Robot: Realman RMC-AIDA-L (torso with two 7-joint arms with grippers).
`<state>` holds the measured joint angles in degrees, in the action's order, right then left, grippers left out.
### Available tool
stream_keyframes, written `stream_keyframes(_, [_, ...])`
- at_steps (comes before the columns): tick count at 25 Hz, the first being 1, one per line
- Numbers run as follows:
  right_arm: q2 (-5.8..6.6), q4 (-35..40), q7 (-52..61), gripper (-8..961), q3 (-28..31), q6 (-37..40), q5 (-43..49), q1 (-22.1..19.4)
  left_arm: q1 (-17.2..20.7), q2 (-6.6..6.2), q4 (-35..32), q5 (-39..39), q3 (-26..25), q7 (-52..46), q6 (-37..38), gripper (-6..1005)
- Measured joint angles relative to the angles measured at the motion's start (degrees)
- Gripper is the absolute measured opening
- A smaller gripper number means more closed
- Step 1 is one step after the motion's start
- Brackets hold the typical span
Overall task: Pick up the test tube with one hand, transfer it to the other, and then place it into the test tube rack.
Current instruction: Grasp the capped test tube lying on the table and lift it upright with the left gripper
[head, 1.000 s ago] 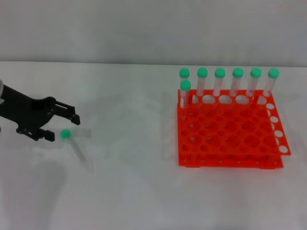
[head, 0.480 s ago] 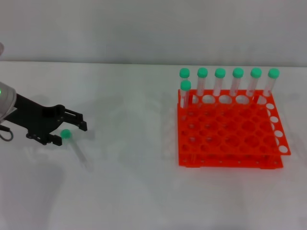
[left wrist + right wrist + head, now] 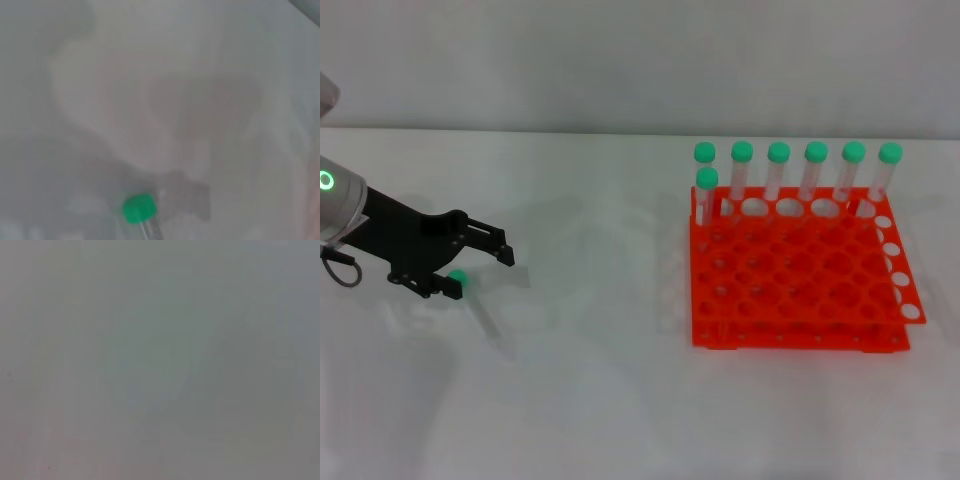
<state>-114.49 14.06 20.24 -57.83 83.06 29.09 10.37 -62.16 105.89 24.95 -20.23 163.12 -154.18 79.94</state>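
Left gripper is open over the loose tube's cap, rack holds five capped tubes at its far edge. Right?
Not quite. The test tube rack holds seven green-capped tubes, not five: six along the far row and one just in front at that row's left end, as the head view shows. The rest stands: the left gripper is open over the cap of the loose test tube on the table.

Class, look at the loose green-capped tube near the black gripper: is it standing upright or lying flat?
Lying flat. The test tube stretches along the white table, its cap beside the open left gripper.
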Motion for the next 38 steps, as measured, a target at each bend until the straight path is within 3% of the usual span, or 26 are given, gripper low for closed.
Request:
stream_keyframes(12, [-0.15, 0.0, 0.13, 830, 0.0, -0.06, 0.0, 0.82, -0.23, -0.23, -4.31, -0.29, 0.0, -7.36, 3.85, 841])
stream_keyframes(19, [-0.22, 0.0, -0.15, 830, 0.0, -0.04, 0.0, 1.01, -0.97, -0.71, -4.15, -5.5, 0.0, -10.76, 7.15, 822])
stream_keyframes(24, [-0.2, -0.38, -0.14, 830, 0.0, 0.0, 0.0, 1.0, -1.98, -0.01, -4.26, -11.72, 0.0, -12.32, 6.27, 809])
stream_keyframes(31, [-0.2, -0.68, -0.17, 830, -0.28, -0.16, 0.0, 0.81, -1.81, 1.24, -4.55, -12.03, 0.0, -11.97, 1.79, 791])
stream_keyframes(38, [-0.26, -1.09, -0.17, 830, -0.4, -0.4, 0.05, 0.68, -1.93, 1.72, -4.99, -12.1, 0.0, -11.15, 0.55, 772])
